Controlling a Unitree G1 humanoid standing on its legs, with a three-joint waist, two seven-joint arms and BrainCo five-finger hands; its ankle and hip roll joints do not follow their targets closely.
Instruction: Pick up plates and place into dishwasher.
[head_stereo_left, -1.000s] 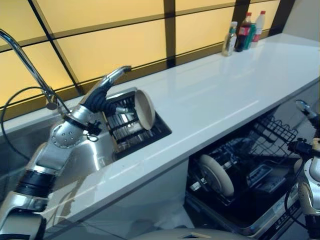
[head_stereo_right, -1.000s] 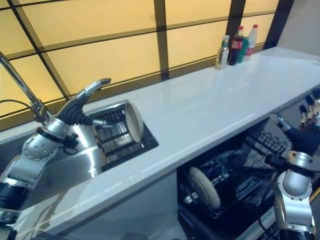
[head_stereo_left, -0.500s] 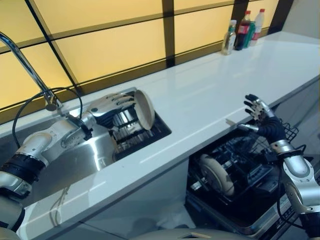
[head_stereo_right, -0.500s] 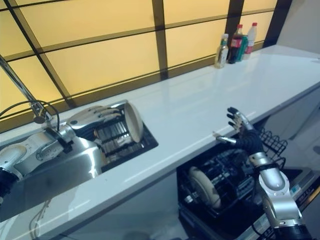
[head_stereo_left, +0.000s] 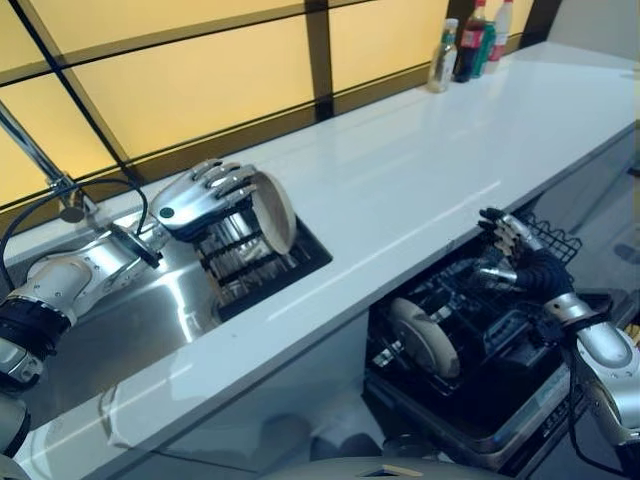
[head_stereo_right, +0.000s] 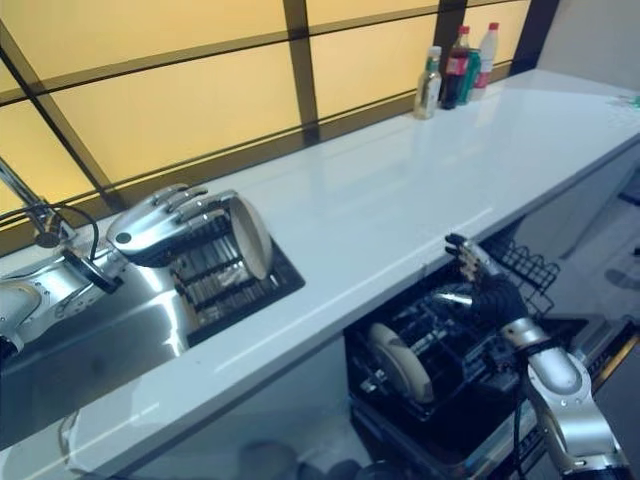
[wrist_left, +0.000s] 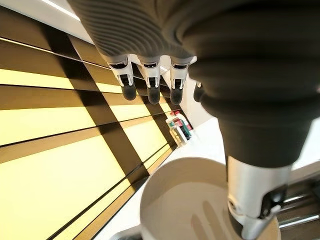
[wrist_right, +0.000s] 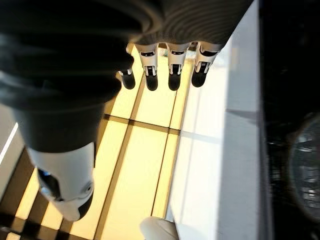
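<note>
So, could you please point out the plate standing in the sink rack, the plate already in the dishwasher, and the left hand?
plate in the sink rack (head_stereo_left: 274, 210), left eye view, on its pale back.
plate in the dishwasher (head_stereo_left: 424, 337), left eye view, centre of its face.
left hand (head_stereo_left: 195, 198), left eye view, back of the hand.

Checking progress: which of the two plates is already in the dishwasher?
The plate standing in the dishwasher rack below the counter; the other plate stands in the sink rack by the left hand.

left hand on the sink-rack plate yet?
Cannot tell. In the left eye view the left hand overlaps the plate; the left wrist view shows straight fingers above it, neither contact nor gap plain.
</note>
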